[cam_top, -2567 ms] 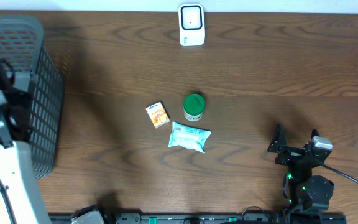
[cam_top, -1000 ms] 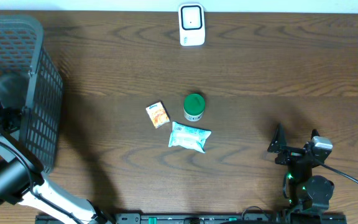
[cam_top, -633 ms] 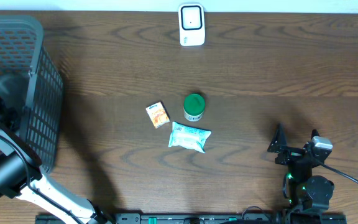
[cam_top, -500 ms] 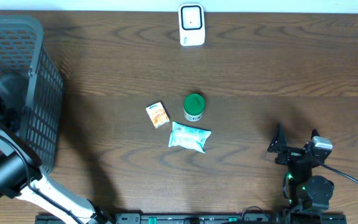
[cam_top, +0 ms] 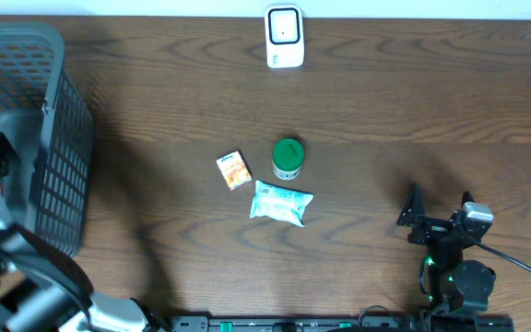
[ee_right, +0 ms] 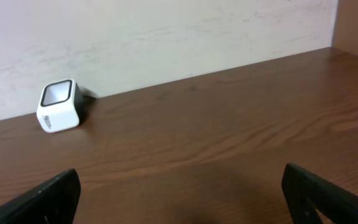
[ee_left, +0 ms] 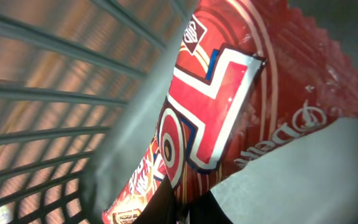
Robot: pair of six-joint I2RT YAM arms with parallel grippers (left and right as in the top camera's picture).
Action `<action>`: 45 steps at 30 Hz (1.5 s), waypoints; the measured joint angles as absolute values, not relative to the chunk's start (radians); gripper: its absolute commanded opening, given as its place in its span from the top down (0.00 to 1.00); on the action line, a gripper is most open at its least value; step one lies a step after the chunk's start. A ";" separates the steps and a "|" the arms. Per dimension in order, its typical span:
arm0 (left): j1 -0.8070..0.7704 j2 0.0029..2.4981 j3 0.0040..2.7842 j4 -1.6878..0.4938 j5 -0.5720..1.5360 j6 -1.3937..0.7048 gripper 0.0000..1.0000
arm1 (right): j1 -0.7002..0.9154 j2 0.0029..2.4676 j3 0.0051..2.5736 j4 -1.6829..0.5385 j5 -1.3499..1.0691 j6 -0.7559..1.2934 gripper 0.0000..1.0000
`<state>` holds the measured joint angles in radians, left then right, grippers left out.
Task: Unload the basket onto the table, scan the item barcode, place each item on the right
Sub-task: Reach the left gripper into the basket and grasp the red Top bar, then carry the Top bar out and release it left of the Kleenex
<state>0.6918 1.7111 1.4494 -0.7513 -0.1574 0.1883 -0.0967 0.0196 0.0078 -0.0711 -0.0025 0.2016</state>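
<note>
Grip check: left claw (ee_left: 178,210) pinched shut on packet (ee_left: 229,112) edge, inside basket (cam_top: 58,138). Opposite side, right claw (ee_right: 182,196) wide, idle. I'd lift straight up, clear basket wall, then turn barcode toward scanner (cam_top: 284,37).

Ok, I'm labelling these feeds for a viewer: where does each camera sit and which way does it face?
Overhead: above the table, looking straight down; left arm at the basket, right arm at the near edge.
Left wrist: inside the basket, close on a red packet; left tool shut on it.
Right wrist: low over the table, facing the back wall; open right tool at the bottom, scanner ahead left.
Shared: overhead and right wrist show the scanner; overhead and left wrist the basket.
</note>
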 measured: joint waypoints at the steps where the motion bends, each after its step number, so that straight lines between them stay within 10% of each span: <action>1: 0.692 1.688 1.451 -0.752 -0.155 0.183 0.93 | -0.097 0.020 0.008 -0.071 -0.002 0.202 0.01; 22: 0.693 1.536 1.452 -0.751 -0.128 0.083 0.93 | -0.097 0.020 0.008 -0.071 -0.002 0.201 0.01; 31: 0.679 1.262 1.452 -0.733 0.200 -0.068 0.93 | -0.097 0.020 0.008 -0.071 -0.002 0.202 0.01; 45: 0.089 1.209 1.407 -0.780 0.493 -0.171 0.92 | -0.097 0.020 0.008 -0.071 -0.002 0.202 0.01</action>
